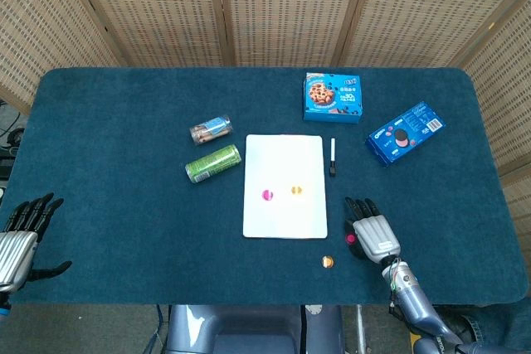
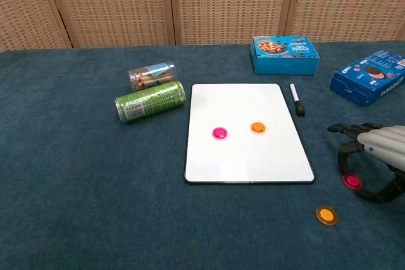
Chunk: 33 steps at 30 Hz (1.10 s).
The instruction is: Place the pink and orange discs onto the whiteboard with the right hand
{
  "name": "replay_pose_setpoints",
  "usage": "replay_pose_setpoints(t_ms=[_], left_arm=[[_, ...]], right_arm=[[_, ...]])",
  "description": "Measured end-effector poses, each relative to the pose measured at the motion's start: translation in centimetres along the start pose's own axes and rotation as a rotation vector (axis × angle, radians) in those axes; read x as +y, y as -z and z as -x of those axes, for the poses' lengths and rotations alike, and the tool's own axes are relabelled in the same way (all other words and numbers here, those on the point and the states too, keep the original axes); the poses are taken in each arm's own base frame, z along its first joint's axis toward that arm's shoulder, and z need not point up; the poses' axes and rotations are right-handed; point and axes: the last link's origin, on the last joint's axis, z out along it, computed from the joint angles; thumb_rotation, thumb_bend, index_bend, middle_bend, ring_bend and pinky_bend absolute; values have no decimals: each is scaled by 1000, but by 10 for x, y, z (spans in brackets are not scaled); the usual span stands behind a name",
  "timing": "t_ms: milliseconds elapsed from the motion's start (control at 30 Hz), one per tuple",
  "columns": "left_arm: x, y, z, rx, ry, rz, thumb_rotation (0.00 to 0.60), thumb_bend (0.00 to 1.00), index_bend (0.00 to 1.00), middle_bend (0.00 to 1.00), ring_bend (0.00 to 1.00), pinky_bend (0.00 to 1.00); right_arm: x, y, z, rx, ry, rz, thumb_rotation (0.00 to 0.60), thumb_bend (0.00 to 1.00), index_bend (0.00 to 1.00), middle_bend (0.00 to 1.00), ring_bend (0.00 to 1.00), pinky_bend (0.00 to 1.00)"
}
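Observation:
The whiteboard (image 1: 284, 185) (image 2: 248, 129) lies flat mid-table with a pink disc (image 1: 267, 195) (image 2: 219, 133) and an orange disc (image 1: 296, 191) (image 2: 257, 128) on it. A second pink disc (image 2: 352, 181) (image 1: 350, 240) lies on the cloth right of the board. My right hand (image 1: 372, 233) (image 2: 374, 156) arches over this disc, fingers apart and lowered around it, finger and thumb at its edges. A second orange disc (image 1: 328, 262) (image 2: 326, 215) sits nearer the front edge. My left hand (image 1: 21, 234) hovers open over the table's left front corner.
A green can (image 1: 212, 163) and a clear tube of sticks (image 1: 211, 130) lie left of the board. A black marker (image 1: 333, 156) lies along its right side. Two blue cookie boxes (image 1: 333, 96) (image 1: 405, 133) stand behind and to the right.

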Motion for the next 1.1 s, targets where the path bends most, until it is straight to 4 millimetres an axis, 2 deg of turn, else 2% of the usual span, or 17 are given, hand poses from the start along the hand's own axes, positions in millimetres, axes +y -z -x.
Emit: replay_pose_setpoints(t_ms=[267,600,867,967,1100], left_arm=[[0,0,0,0,0,-1,600,0,0,0,0,0],[0,0,0,-3,0,-1,600,0,0,0,0,0],[0,-1,0,-2,2,-2,600,0,0,0,0,0],[-1,-2,0,-4,4,-3,600,0,0,0,0,0],[-2,-2,-1,-5,8,-8,600,0,0,0,0,0]], right_arm=[[0,0,2,-6,-8,-5,600,337,507,0,0,0],[-9,-4,-8,11,-50,-19,600,337,512,0,0,0],[-38,-22,-44,49,-112,-65,600,337,512,0,0,0],[-55,-37,-60,57,-107,-80,600,337,512,0,0,0],[-74,-53,-71,55,-83,-87,600,338,512,0,0,0]])
